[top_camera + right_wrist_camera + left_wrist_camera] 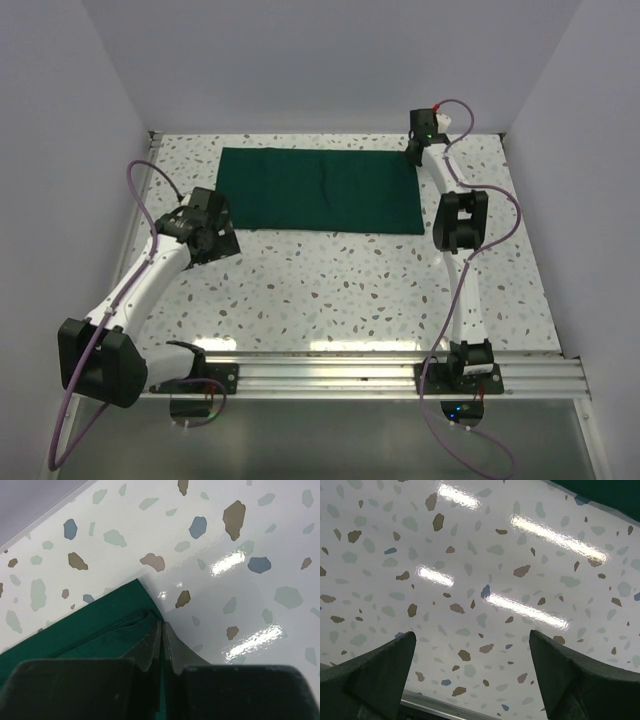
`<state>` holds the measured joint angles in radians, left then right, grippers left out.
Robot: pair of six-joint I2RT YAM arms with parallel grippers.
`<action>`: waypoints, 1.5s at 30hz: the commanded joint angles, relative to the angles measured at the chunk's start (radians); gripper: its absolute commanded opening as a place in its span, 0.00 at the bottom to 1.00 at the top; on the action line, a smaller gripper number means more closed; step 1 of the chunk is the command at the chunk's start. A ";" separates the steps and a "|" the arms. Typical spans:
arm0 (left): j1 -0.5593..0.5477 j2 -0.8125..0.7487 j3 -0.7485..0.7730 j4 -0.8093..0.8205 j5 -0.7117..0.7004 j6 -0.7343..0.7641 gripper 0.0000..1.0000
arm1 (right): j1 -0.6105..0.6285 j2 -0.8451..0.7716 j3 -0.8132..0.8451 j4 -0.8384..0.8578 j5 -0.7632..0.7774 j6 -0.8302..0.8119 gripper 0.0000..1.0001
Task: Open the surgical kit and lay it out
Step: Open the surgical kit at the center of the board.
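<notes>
The dark green drape (318, 188) lies as a flat rectangle at the far middle of the table. No steel tray, scissors, forceps or tweezers show. My right gripper (413, 152) is at the drape's far right corner. In the right wrist view its jaws (162, 625) are shut, with a fold of the drape (100, 630) pinched between them. My left gripper (212, 232) hovers just off the drape's near left corner. In the left wrist view it is open (472, 640) and empty over bare table, with only a sliver of drape (615, 492) at the top right.
The speckled white table (330, 290) is walled at the back and both sides. A metal rail (390, 368) carrying the arm bases runs along the near edge. The right arm's elbow (460, 222) stands just right of the drape.
</notes>
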<state>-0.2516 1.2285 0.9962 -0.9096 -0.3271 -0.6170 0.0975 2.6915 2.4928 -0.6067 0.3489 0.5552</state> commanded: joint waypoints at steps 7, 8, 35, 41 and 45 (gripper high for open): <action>0.000 -0.020 0.039 -0.025 -0.033 0.016 1.00 | -0.005 -0.042 -0.023 0.028 -0.010 -0.017 0.00; 0.000 -0.023 0.042 -0.028 -0.035 0.016 1.00 | -0.007 -0.058 -0.029 0.035 -0.010 -0.018 0.00; 0.000 -0.060 0.238 0.009 0.020 -0.003 1.00 | 0.159 -0.771 -0.783 0.140 -0.410 0.084 0.00; 0.000 0.037 0.375 0.034 0.068 0.014 1.00 | 0.225 -1.117 -1.173 0.113 -0.445 0.100 0.00; 0.000 0.075 0.421 0.060 0.074 0.014 1.00 | 0.226 -1.333 -1.342 -0.051 -0.442 0.042 0.00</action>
<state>-0.2512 1.2873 1.3613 -0.8982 -0.2756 -0.6163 0.3458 1.5059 1.2308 -0.5316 -0.0727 0.6304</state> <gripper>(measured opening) 0.994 0.010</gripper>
